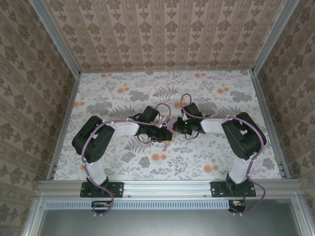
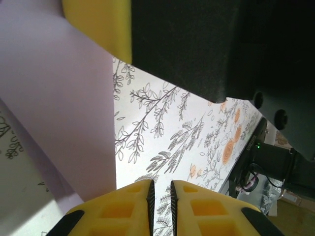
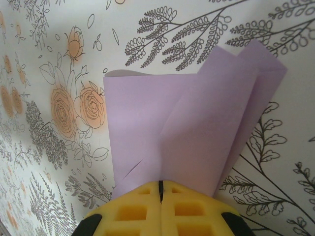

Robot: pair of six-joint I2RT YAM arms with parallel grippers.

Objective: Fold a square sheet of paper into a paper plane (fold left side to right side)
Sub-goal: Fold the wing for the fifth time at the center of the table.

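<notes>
Lilac paper rises at the left of your left wrist view: the paper plane (image 2: 59, 108) sits just beside the left gripper (image 2: 160, 194), its edge against the outer side of one yellow finger (image 2: 123, 209). That gripper's jaws are parted by a thin slit with nothing in it. From above, the plane is a small sliver between the two grippers in the middle of the flowered table (image 1: 123, 93), mostly covered by them. Your right gripper (image 3: 160, 189) is clenched on the plane's near end, with the folded flaps fanning away from it. The pinched end is hidden, and you can't tell whether the plane touches the table.
</notes>
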